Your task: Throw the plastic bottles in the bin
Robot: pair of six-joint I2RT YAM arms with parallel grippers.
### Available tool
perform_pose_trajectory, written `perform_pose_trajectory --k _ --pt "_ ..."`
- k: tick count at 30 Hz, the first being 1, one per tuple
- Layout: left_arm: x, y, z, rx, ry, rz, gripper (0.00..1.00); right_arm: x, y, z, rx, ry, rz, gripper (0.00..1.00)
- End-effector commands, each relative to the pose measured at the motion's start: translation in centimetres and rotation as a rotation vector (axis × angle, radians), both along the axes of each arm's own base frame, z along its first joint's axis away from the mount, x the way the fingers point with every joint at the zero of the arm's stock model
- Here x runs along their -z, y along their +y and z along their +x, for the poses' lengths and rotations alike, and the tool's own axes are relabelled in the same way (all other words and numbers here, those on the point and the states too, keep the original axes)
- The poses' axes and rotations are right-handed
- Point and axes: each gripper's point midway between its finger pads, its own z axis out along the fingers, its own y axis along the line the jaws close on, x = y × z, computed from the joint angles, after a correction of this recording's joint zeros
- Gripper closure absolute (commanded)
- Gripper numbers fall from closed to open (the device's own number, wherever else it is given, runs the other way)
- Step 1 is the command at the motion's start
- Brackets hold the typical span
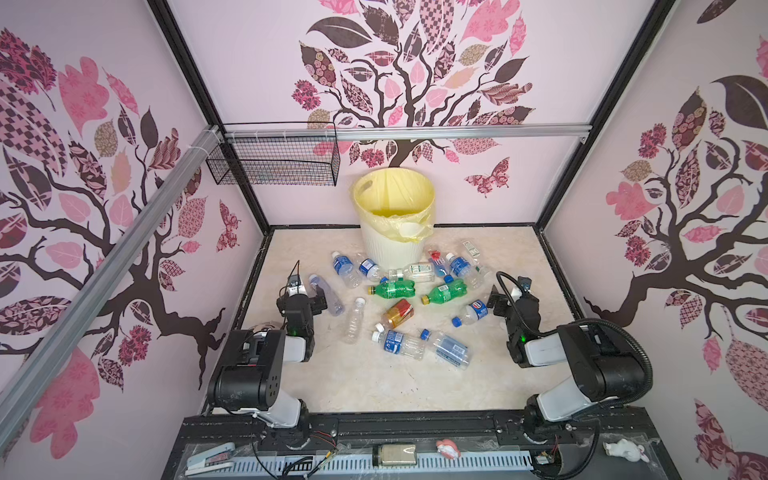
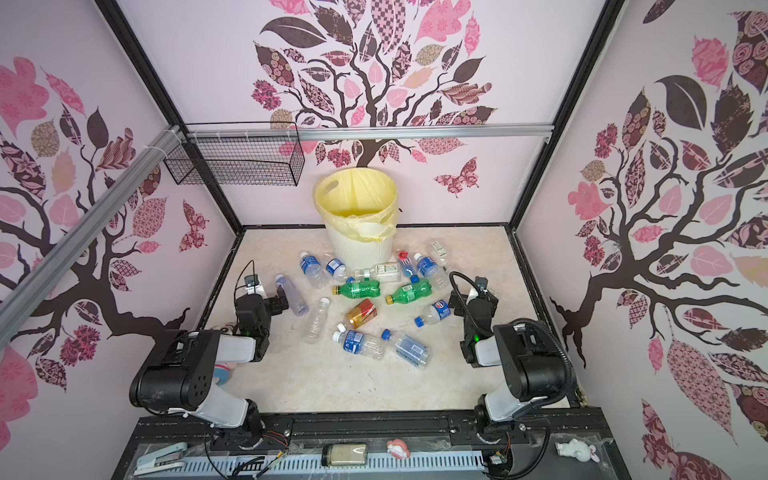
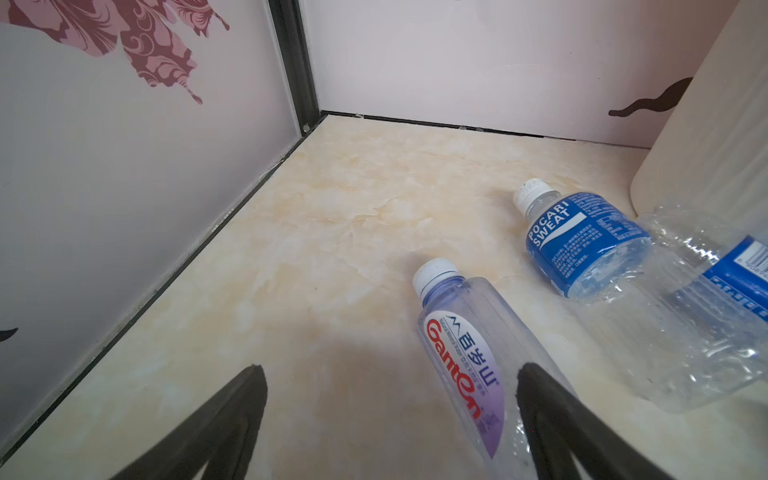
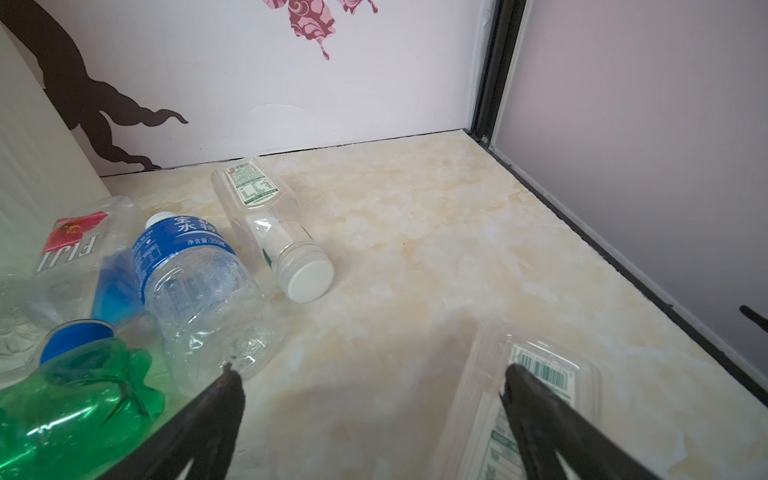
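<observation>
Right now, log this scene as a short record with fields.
target: bin, cream, ribbed, yellow-lined, upright at the back; no bottle visible inside
items: plastic bottles lying scattered on the table before the bin; two green bottles, one amber bottle
left: left gripper open, empty, purple-tinted bottle beside one finger
right: right gripper open, empty, barcode-labelled bottle beside one finger
other: wire basket hangs back left

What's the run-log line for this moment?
left hand: open, by Ganten bottle | right hand: open, holding nothing | bottles: lying on table | bin: upright
</observation>
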Motion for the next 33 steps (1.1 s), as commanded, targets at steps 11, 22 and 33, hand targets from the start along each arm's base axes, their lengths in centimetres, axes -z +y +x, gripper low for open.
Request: perform_pose_trajectory --k 11,22,33 --pt "-0.7 0.3 0.5 -0.01 -0.021 0.006 0.03 -1.2 -0.3 0.7 0.018 -0.038 0.002 0.01" --pt "-0.7 0.3 0.6 -0.009 -0.023 0.005 0.03 -1.2 -0.4 0.6 0.019 -0.037 0.001 0.0" --pt "-1.2 0.6 0.7 -0.025 0.002 -0.006 0.03 -2.4 -1.1 0.8 0.067 -0.031 0.003 0.01"
